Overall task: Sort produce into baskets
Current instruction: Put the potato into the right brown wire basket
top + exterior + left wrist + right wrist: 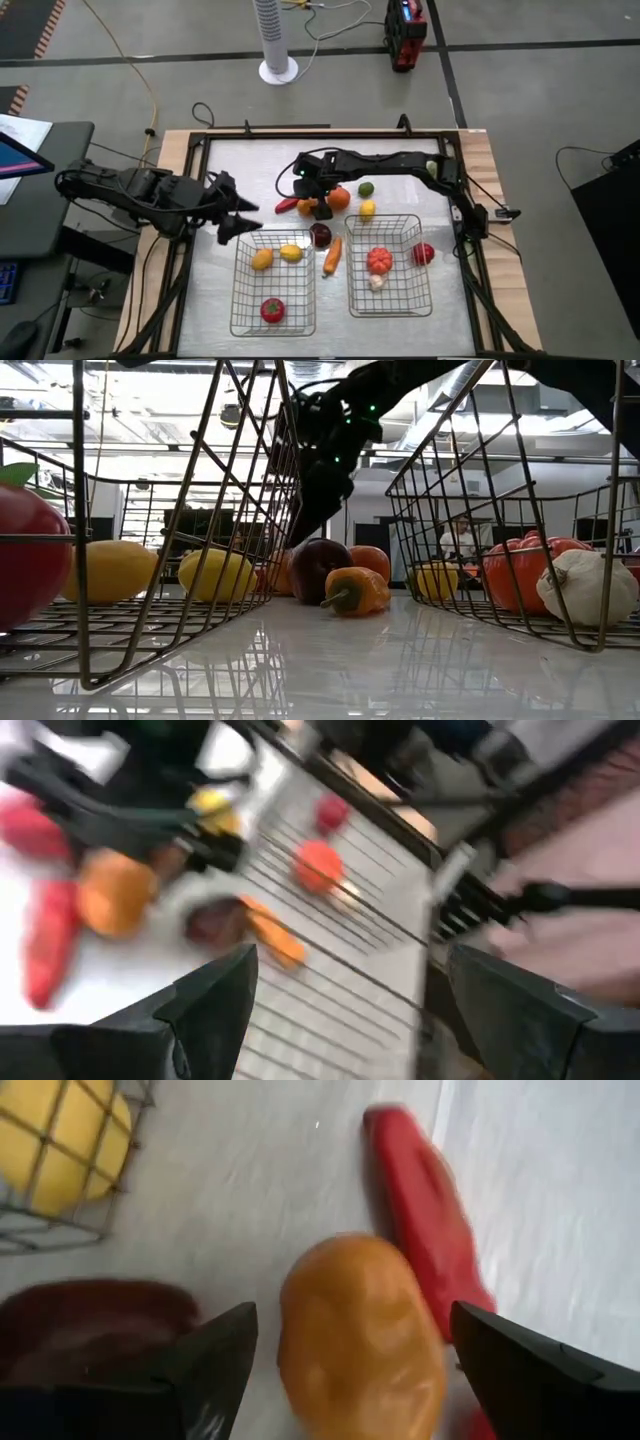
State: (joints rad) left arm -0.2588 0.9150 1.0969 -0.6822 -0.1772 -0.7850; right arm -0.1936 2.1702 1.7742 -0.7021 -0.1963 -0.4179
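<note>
Two baskets, the left basket [272, 288] and the right basket [391, 266], are of thin silver wire mesh with a bright metallic sheen, standing on a smooth, glossy white tabletop [330, 660] that mirrors the wires and produce above it. The table's outer edge [486, 170] looks like pale bare wood, framed by dark matt metal rails. The orange pepper [360, 1340], red chili [420, 1220] and dark purple round [318, 568] have smooth, shiny, plastic-looking skins, while the right gripper [350, 1355] has matt black fingers
</note>
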